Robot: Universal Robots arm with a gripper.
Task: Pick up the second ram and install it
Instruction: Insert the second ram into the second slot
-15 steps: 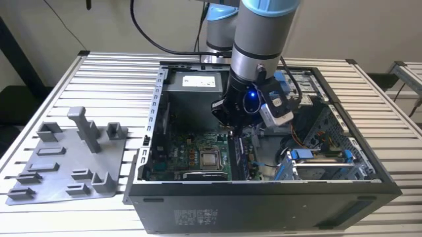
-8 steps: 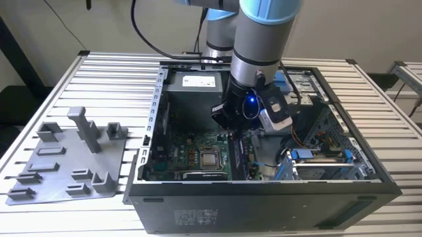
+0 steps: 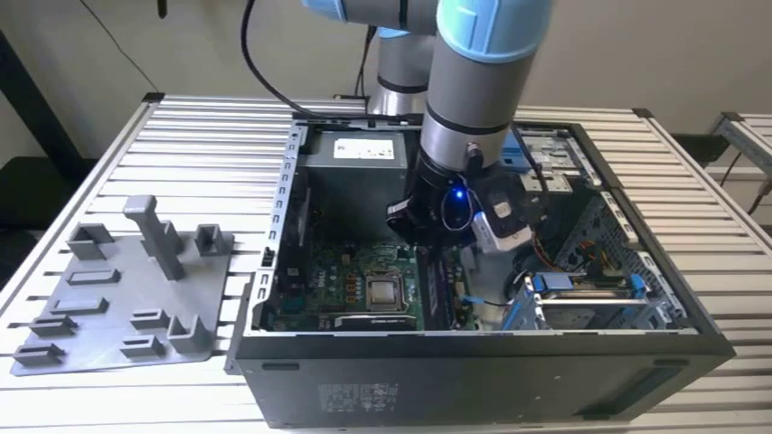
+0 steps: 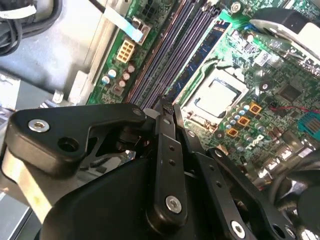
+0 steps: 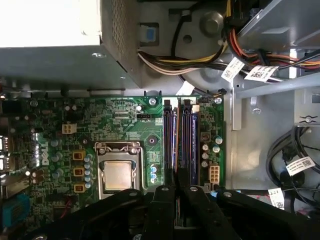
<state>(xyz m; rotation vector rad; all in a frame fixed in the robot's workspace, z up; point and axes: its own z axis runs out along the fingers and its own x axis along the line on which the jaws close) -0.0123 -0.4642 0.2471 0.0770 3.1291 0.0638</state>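
Exterior view: gripper [image 3: 437, 224] low inside the open case [image 3: 287, 271] on the slatted desk [image 3: 181, 136]. The grey holder plate [image 3: 121, 312] lies well apart.

Second wrist view: jaws narrow, tips at the memory slots [image 4: 172, 55].

First wrist view: second ram [image 5: 176, 145] edge-on, pinched between the tips and lined along the slots. Pick-up looks done; seating unconfirmed. Tight room: processor socket [image 5: 117, 175] beside, cables [image 5: 165, 57] past the far end.

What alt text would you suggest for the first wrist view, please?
The gripper hangs over a green motherboard, apparently closed on the second ram, a thin dark strip seen edge-on in line with the memory slots. A processor socket sits beside the slots, and a cable bundle lies off the board's edge.
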